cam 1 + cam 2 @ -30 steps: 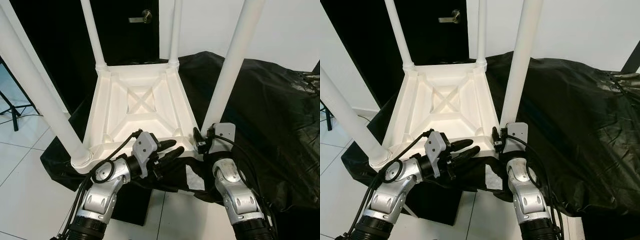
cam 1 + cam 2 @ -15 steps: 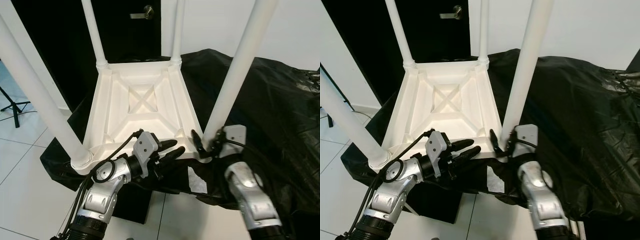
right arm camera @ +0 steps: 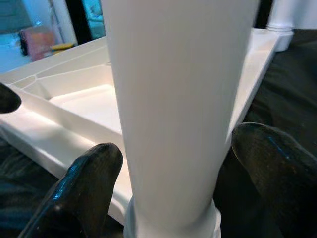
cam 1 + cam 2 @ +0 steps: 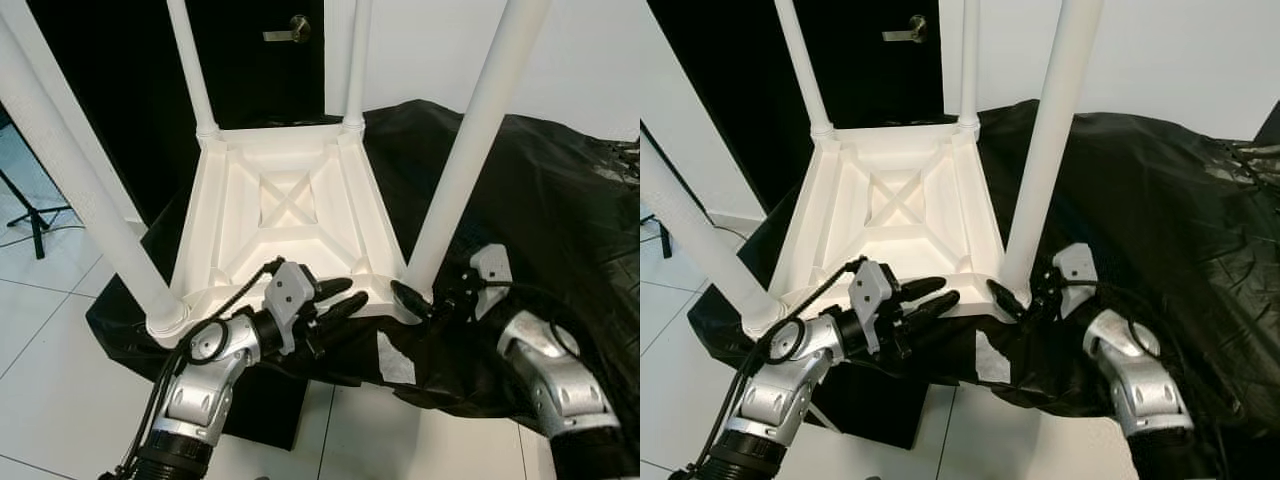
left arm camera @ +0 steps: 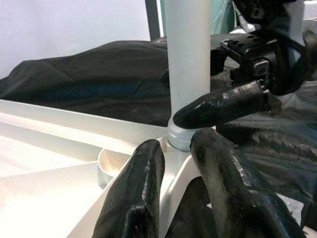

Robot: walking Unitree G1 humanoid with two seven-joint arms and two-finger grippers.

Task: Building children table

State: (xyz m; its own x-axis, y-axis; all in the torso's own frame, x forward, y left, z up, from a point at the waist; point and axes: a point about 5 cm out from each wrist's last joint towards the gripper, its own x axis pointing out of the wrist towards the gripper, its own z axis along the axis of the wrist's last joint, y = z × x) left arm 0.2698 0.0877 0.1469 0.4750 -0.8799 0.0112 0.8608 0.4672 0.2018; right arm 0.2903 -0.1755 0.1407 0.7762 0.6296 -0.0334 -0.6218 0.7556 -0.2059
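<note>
A white children's table (image 4: 290, 190) lies upside down on black cloth, its legs pointing up. My left gripper (image 4: 340, 297) is at the near edge, its two black fingers (image 5: 138, 188) open by the table's rim (image 5: 173, 178). My right gripper (image 4: 420, 295) is at the base of the near right leg (image 4: 460, 170). In the right wrist view its fingers (image 3: 89, 173) stand open on both sides of that leg (image 3: 178, 74) with gaps showing. One right fingertip (image 5: 223, 104) lies across the leg's collar in the left wrist view.
Crumpled black cloth (image 4: 540, 200) covers the surface to the right and behind. A black door with a metal handle (image 4: 285, 33) stands behind the table. White tile floor (image 4: 50, 330) and a tripod foot (image 4: 30, 215) are at left, with a dark box (image 4: 260, 410) below the near edge.
My right arm has swung out to the right around the near right leg, with its fingers staying at the leg's base. The left gripper has stayed open by the rim.
</note>
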